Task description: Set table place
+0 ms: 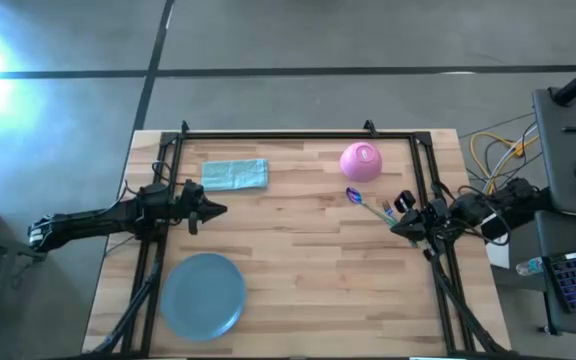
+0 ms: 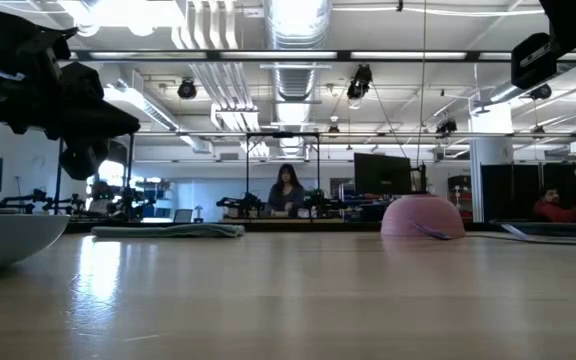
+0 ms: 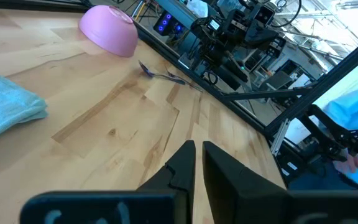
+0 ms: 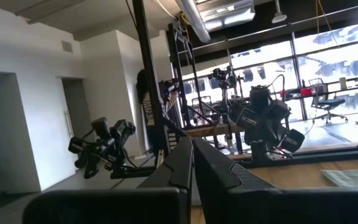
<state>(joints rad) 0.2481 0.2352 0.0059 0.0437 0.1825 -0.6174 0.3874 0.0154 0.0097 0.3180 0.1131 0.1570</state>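
Note:
The round blue plate point(image 1: 203, 292) lies on the wooden table point(image 1: 298, 270) near its front left. The pink bowl point(image 1: 360, 161) stands upside down, rim on the table, at the far right; it also shows in the left wrist view point(image 3: 110, 28). The purple-headed spoon point(image 1: 354, 195) and the pale green fork point(image 1: 378, 210) lie flat just in front of the bowl. My left gripper point(image 1: 223, 210) is shut and empty above the table's left middle, between the cloth and the plate. My right gripper point(image 1: 398, 222) is shut and empty beside the fork's handle end, at the right rail.
A folded teal cloth point(image 1: 235, 174) lies at the far left of the table. A black rail frame point(image 1: 298, 133) edges the tabletop. Bare wood lies in the middle between the two arms. Cables and equipment stand off the table's right side.

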